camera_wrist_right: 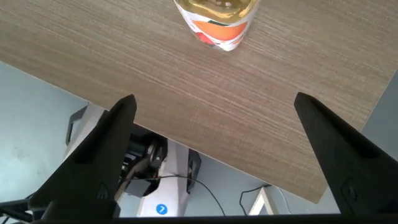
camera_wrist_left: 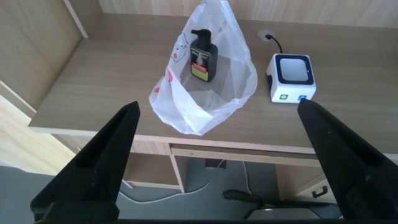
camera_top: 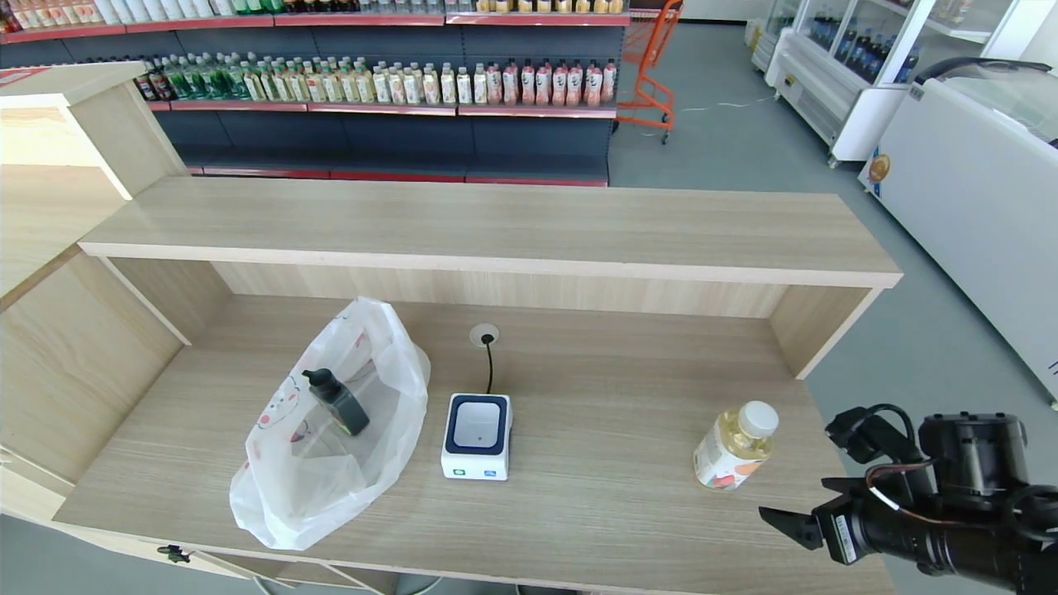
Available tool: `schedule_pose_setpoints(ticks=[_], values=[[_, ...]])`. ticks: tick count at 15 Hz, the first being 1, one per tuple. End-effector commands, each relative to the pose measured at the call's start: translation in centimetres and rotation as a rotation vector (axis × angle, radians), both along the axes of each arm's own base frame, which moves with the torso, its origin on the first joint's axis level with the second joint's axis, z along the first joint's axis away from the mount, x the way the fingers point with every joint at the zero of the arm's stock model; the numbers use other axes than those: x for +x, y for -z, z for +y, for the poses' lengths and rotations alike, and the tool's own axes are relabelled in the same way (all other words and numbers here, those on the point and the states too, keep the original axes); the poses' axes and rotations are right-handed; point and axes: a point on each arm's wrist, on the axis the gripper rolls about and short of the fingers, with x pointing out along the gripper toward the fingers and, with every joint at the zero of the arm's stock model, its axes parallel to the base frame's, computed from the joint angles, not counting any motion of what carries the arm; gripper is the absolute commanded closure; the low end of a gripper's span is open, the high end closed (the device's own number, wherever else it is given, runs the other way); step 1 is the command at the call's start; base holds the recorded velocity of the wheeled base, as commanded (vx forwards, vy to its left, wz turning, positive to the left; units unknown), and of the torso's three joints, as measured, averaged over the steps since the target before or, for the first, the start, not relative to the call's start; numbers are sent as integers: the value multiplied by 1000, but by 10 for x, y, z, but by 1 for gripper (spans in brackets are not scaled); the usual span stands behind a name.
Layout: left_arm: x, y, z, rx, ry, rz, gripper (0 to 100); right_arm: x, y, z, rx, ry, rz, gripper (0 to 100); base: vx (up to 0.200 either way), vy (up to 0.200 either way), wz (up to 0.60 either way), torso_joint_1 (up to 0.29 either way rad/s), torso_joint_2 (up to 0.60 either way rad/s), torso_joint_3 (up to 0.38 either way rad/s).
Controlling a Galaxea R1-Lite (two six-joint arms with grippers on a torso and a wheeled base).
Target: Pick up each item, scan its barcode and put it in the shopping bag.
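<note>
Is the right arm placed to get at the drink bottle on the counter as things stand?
Probably yes. The right gripper is open just off the near edge of the counter. The drink bottle stands upright directly ahead of it, and nothing lies between them.

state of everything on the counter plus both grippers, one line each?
shopping bag: open, lying on the counter
pump bottle: inside the shopping bag
scanner: on the counter, cable attached
drink bottle: upright, capped, not yet bagged
left gripper: open, empty
right gripper: open, empty, short of the drink bottle
</note>
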Motion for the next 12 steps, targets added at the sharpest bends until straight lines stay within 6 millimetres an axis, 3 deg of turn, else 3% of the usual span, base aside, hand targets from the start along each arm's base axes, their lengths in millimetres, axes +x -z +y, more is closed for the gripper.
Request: schedule_pose_setpoints(ticks=[1, 8, 12], values=[[0, 0, 0, 0, 0, -1, 0, 5, 20, 8, -21, -10, 58, 0, 0, 0, 0, 0, 0, 0], [0, 0, 0, 0, 0, -1, 0, 27, 44, 54, 16, 170, -100, 0, 0, 0, 0, 0, 0, 0], [0, 0, 0, 0, 0, -1, 0, 35, 54, 60, 25, 172, -143, 0, 0, 0, 0, 0, 0, 0]])
